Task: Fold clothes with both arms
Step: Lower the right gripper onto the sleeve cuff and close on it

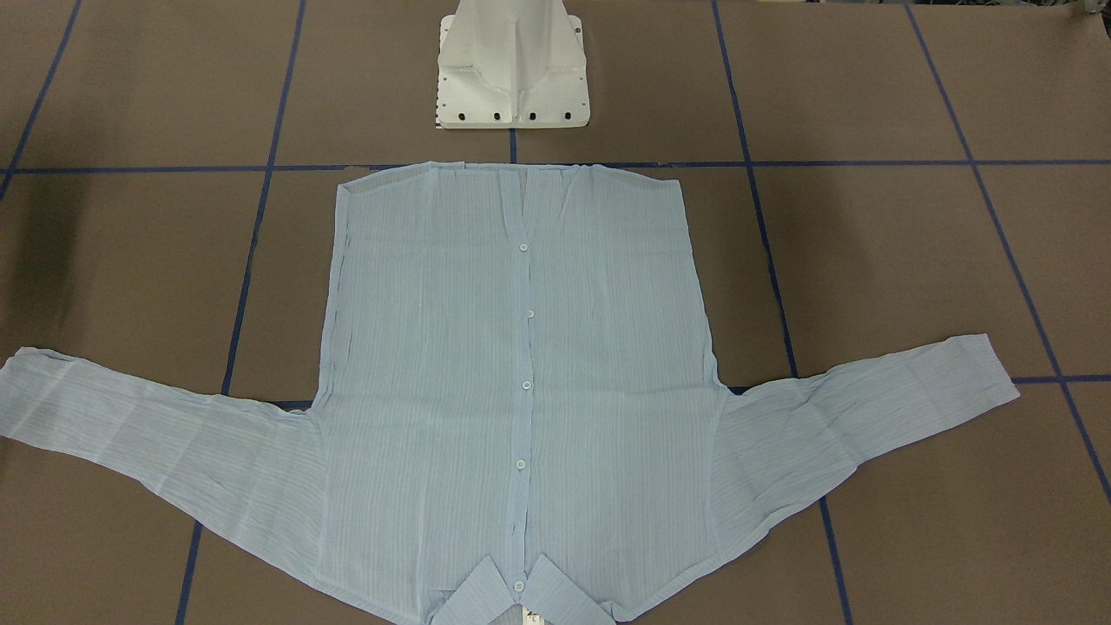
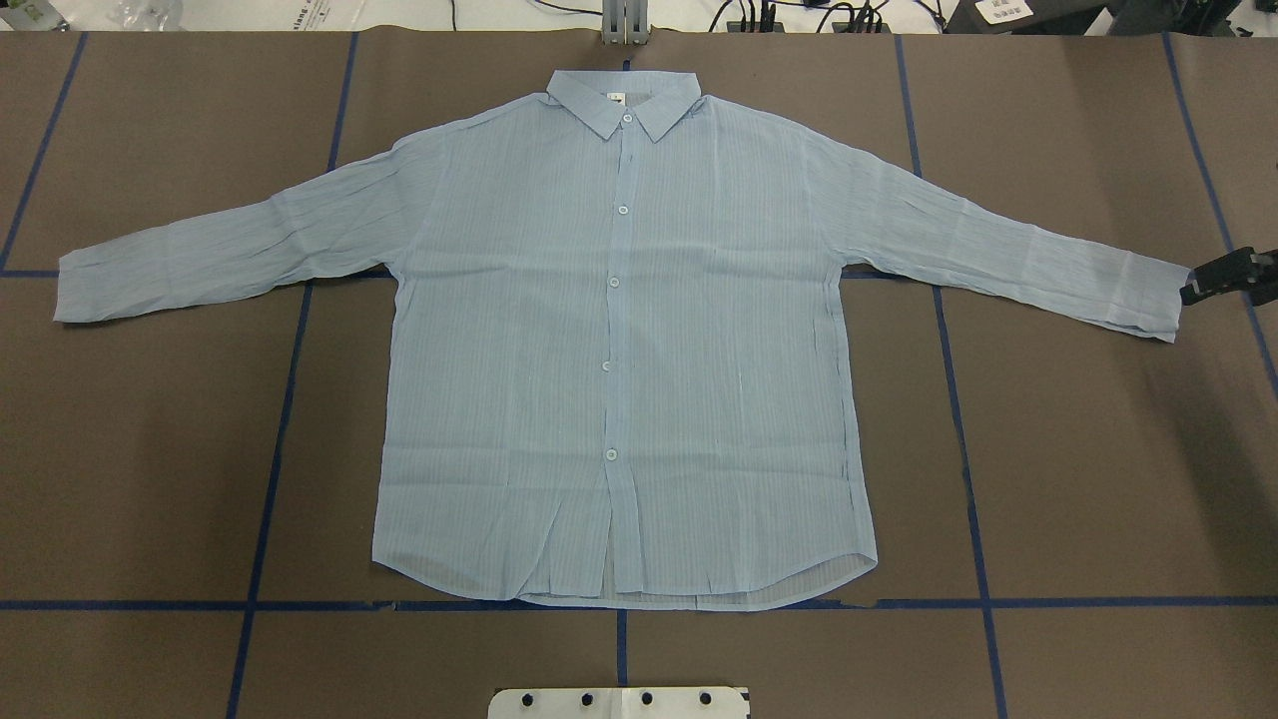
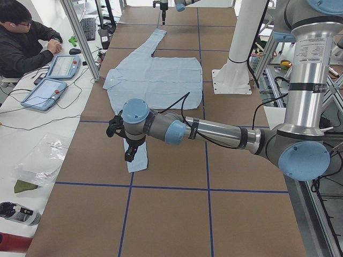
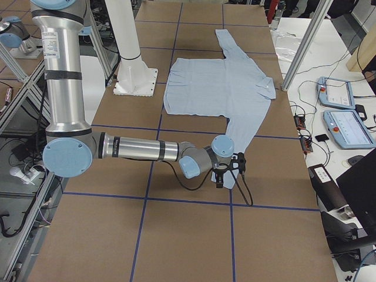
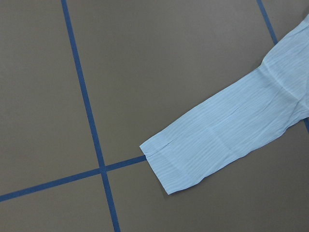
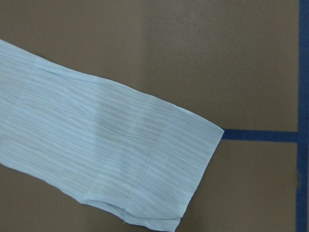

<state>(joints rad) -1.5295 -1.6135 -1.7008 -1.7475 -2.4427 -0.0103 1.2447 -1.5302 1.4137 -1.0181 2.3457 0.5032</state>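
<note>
The clothes are one pale-blue striped shirt (image 2: 619, 330) lying flat and buttoned, front up, on the brown table, both sleeves spread out. Its collar (image 1: 495, 595) points away from the robot. My left gripper (image 3: 128, 154) hovers over the left sleeve's cuff (image 5: 193, 154); it shows only in the side view, and it is open. At the overhead view's right edge, my right gripper (image 2: 1198, 290) is a black shape just beyond the right cuff (image 6: 169, 169). Its jaws are open. No fingers appear in either wrist view.
Blue tape lines (image 2: 290, 399) grid the brown table. The white pedestal base (image 1: 512, 69) stands just behind the shirt's hem. A person (image 3: 24, 37) sits at a side bench with tablets (image 3: 64, 67). Aluminium posts (image 3: 80, 32) stand along the table's far edge.
</note>
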